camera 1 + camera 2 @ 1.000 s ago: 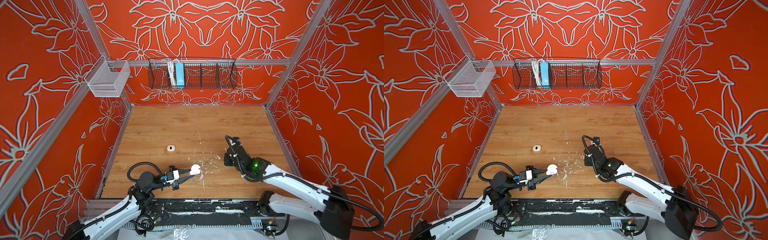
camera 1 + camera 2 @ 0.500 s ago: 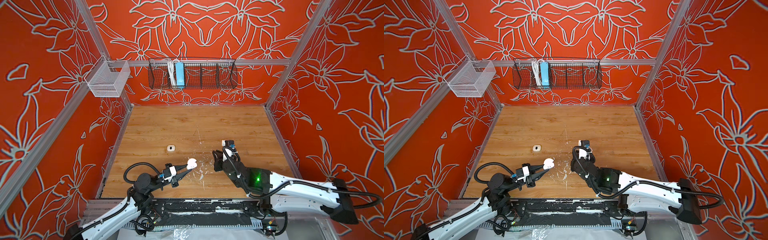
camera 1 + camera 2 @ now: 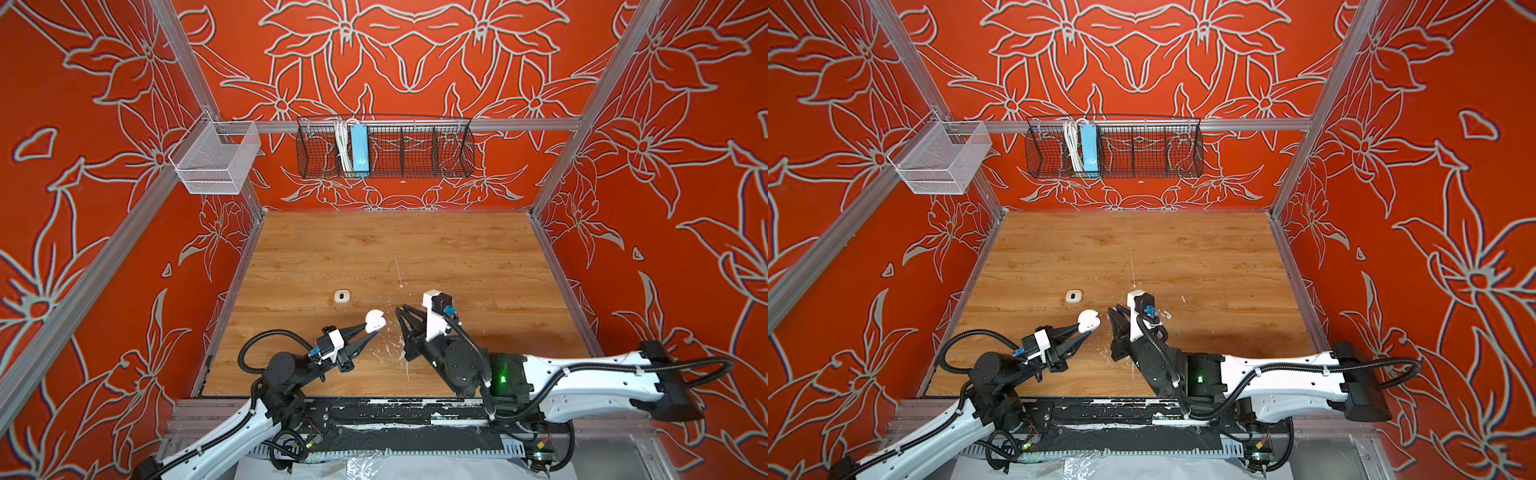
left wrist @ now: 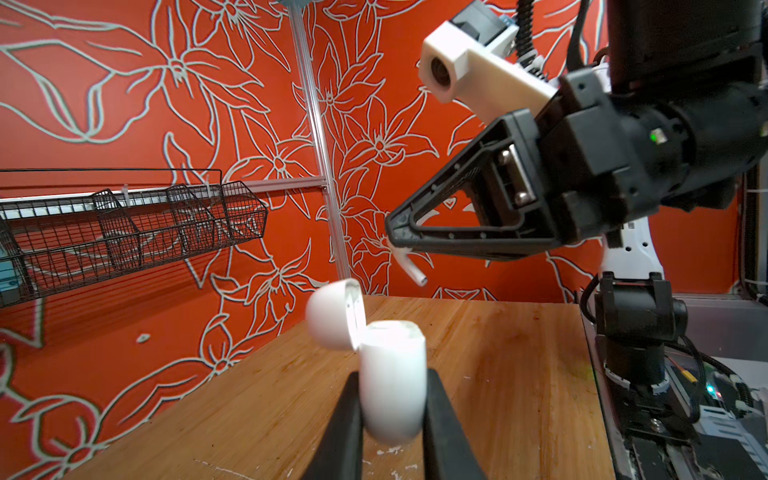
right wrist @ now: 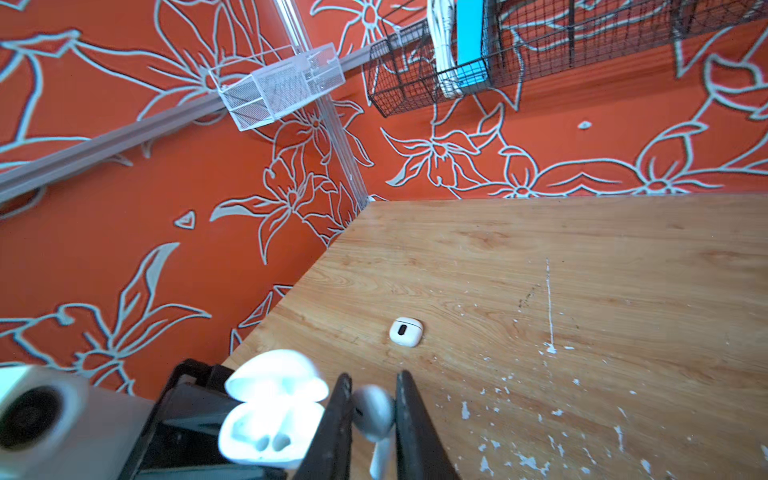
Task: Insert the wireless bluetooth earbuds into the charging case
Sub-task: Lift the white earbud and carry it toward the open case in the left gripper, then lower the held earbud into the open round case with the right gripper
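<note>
Notably, the one marking visible is a dark oval on the cream case (image 3: 342,296), which lies on the wooden table (image 3: 457,257) just beyond both grippers. A blue box (image 3: 359,147) and a white cable (image 3: 341,145) sit in the black wire basket (image 3: 415,147) on the back wall, any print on them too small to read. The left gripper (image 3: 371,330) is clamped on the base of the charging case (image 4: 392,374), lid swung open, and just beside it the right gripper (image 5: 373,376) pinches one of the wireless bluetooth earbuds (image 5: 374,411) by its head, stem hanging down, near the case but apart from it.
</note>
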